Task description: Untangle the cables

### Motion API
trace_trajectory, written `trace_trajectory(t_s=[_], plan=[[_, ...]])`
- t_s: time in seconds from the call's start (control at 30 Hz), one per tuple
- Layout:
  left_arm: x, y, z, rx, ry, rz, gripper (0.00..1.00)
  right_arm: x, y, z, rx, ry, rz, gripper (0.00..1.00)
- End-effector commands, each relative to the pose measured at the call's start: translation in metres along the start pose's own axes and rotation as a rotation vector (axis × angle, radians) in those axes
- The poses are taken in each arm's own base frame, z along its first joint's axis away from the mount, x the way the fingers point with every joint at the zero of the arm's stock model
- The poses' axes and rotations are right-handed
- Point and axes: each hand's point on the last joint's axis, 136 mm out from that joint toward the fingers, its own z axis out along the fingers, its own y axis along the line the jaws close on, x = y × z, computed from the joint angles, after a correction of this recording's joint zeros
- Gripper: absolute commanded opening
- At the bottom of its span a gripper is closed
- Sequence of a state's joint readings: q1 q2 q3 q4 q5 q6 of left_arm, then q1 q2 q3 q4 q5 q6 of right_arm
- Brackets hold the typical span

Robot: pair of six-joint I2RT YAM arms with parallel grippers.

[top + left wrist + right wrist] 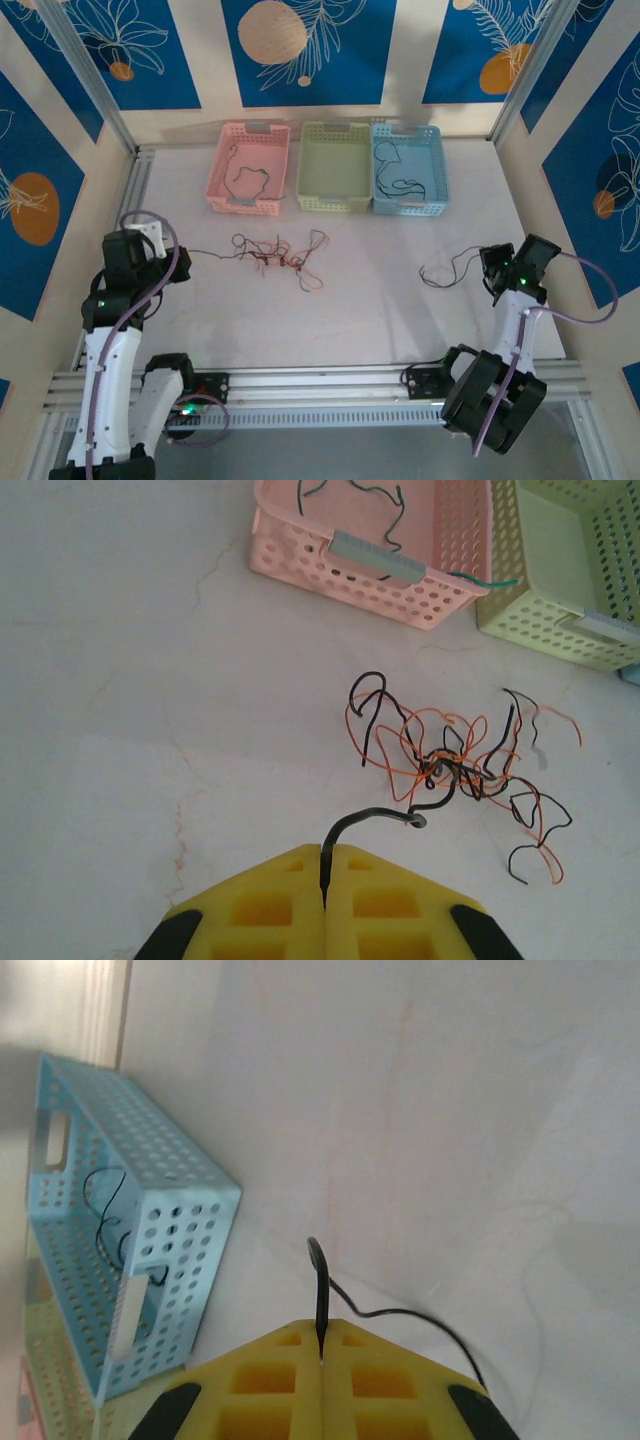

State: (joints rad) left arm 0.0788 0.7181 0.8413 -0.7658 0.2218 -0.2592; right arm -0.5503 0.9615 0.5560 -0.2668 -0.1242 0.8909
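Observation:
A clump of tangled cables (280, 255) in black and orange lies mid-table, also seen in the left wrist view as a knot (455, 765). My left gripper (325, 875) is shut on a black cable (375, 818) that runs from its yellow fingers (270, 905) into the knot; from above the left gripper (178, 255) sits left of the clump. My right gripper (321, 1345) is shut on a separate black cable (400, 1313) that curls out of its jaws. From above, that loose black cable (450, 268) trails left of the right gripper (492, 270).
Three baskets stand in a row at the back: pink (215, 185) with a dark wire inside, green (305, 195), and blue (440, 190) holding a black wire. The blue basket (190, 1230) is close on the right wrist's left. A metal rail (320, 380) crosses the near edge.

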Motion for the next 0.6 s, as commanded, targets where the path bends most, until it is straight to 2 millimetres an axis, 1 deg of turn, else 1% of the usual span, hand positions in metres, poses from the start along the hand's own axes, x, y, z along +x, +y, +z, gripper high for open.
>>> trace_trajectory(t_s=[0.0,0.13,0.2,0.3,0.4,0.47,0.53,0.57], plan=[[-0.004,-0.007,0.0,0.045,-0.005,-0.005,0.0,0.015,0.046,-0.005,-0.158,0.091,-0.082,0.0],[-0.002,-0.01,0.003,0.065,0.01,-0.008,0.0,0.038,0.091,-0.019,-0.285,0.169,-0.23,0.0],[-0.002,-0.011,0.004,0.071,0.016,-0.01,0.0,0.051,0.122,-0.032,-0.385,0.191,-0.331,0.0],[-0.002,-0.012,0.004,0.079,0.016,-0.009,0.0,0.065,0.154,-0.047,-0.429,0.178,-0.464,0.0],[-0.002,-0.012,0.005,0.083,0.018,-0.011,0.0,0.066,0.184,-0.054,-0.441,0.12,-0.568,0.0],[-0.002,-0.013,0.005,0.085,0.018,-0.011,0.0,0.06,0.203,-0.055,-0.448,0.094,-0.585,0.0],[-0.001,-0.013,0.006,0.088,0.022,-0.012,0.0,0.052,0.223,-0.052,-0.452,0.069,-0.592,0.0],[-0.001,-0.014,0.006,0.091,0.022,-0.011,0.0,0.047,0.231,-0.045,-0.438,0.06,-0.593,0.0]])
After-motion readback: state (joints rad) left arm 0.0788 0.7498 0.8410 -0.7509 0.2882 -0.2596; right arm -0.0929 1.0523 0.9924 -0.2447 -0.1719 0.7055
